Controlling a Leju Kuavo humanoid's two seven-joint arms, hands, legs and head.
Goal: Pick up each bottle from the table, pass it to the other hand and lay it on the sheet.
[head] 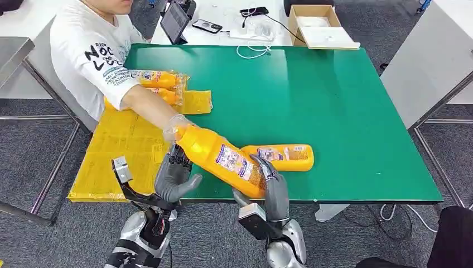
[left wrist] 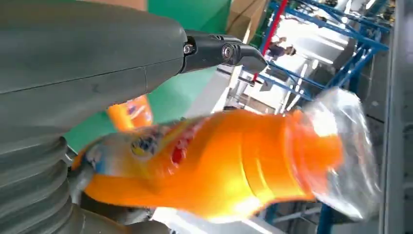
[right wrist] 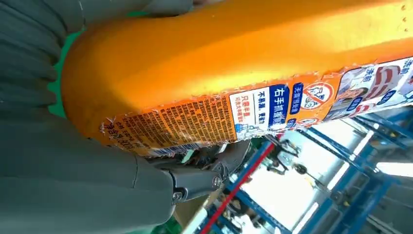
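Though tilted, orange labelled bottle (head: 223, 159)

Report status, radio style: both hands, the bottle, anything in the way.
Right hand grips lifted bottle at its base. Left hand open beneath its neck. Person's arm behind the cap end, over the yellow sheet.

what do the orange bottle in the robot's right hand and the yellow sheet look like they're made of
Held bottle: likely glossy plastic, with bright highlights and a printed wrap label fraying at its edge. Yellow sheet: looks like matte foam or rubber matting, faintly gridded; uncertain.
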